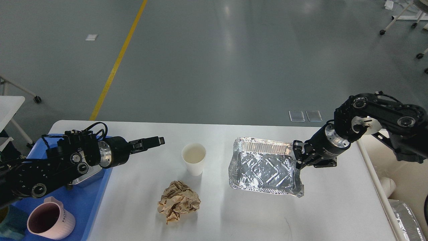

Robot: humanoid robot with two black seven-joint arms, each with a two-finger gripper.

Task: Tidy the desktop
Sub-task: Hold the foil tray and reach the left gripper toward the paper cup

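Observation:
The white desktop (334, 201) holds a white paper cup (194, 158) and a crumpled ball of brown paper (179, 202), with an empty foil tray (262, 169) held above the desktop. My right gripper (297, 156) comes in from the right and sits at the foil tray's right rim near its far corner. Its fingers look closed on that rim, and the tray is held up off the desktop. My left gripper (157, 141) points right above the desktop, left of the paper cup and apart from it. Its fingers overlap as one dark bar and nothing shows between them.
A blue tray (100, 190) at the desktop's left edge holds a pink mug (50, 223) and a metal item partly hidden under my left arm. A beige bin (406, 187) stands off the right edge with foil (406, 219) in it. Grey floor lies beyond.

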